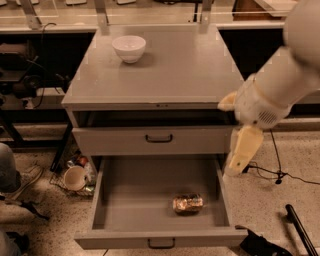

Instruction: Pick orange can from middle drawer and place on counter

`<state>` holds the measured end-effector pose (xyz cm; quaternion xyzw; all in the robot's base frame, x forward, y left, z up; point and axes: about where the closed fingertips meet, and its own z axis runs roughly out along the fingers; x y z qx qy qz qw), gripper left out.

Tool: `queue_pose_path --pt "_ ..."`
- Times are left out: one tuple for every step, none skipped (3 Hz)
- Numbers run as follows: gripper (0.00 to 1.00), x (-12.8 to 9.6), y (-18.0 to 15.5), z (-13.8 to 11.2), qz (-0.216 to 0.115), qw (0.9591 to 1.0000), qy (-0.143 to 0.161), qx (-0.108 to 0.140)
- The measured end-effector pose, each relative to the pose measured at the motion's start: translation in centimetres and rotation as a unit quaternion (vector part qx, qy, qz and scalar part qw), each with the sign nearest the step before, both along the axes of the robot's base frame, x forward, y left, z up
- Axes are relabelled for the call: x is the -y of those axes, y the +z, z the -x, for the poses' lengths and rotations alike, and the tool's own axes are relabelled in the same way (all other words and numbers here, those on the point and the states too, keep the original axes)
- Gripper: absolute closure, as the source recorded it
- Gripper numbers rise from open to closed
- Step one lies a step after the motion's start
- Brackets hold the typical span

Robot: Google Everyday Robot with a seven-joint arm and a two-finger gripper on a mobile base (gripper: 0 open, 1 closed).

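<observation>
The orange can (188, 203) lies on its side on the floor of the open middle drawer (135, 195), toward its front right. The drawer is pulled far out, its handle at the bottom edge of the camera view. The counter (170, 75) is the flat grey cabinet top above it and carries a white bowl (129, 48) at its back left. My gripper (241, 152), pale yellow, hangs down from the white arm (280, 85) at the right, beside the cabinet's front right corner. It is above the drawer's right wall, up and to the right of the can, not touching it.
The shallower upper drawer front (152, 140) stands slightly ajar. A long bench with metal posts (102, 10) runs behind the cabinet. A cup (75, 177) and clutter lie on the floor at the left. Cables (280, 175) and a black bar (300, 227) lie at the right.
</observation>
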<state>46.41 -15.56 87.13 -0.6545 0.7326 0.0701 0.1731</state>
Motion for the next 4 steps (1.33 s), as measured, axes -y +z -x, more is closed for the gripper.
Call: queue_pose_path --pt "0.0 -4.3 -7.1 0.1 -0.044 0.997 0.043 -0.047" --pt "0.0 -4.3 -7.2 0.1 -0.045 0.997 0.044 -0.045" --pt "0.0 -4.8 -9.9 -0.4 -0.051 0.997 0.042 -0.038" --pt "0.0 -5.6 -15.9 -1.3 -0.055 0.9971 0.041 -0.033"
